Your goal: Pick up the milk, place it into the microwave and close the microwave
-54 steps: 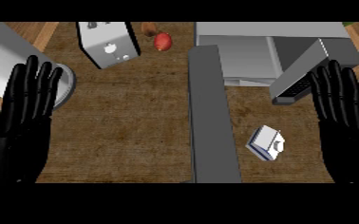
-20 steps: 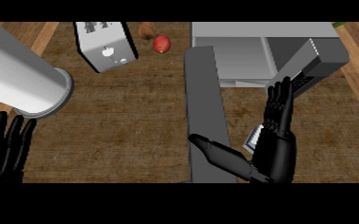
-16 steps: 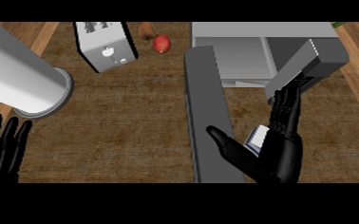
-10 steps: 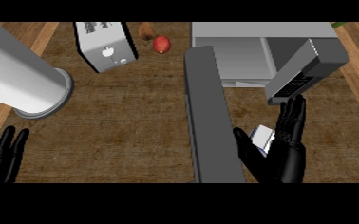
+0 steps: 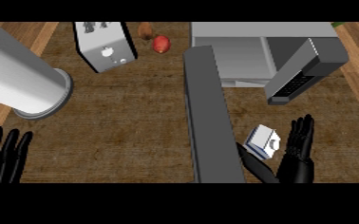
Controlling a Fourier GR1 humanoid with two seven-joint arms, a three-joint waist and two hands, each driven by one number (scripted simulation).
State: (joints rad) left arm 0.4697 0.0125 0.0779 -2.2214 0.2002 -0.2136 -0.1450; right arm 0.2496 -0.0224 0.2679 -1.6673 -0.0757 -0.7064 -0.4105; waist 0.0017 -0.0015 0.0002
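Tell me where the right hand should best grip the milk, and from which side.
Probably its flat side walls, around the middle of the milk, coming from the near side. It is a small box with flat faces, and the open right hand has fingers to its right and thumb to its lower left.
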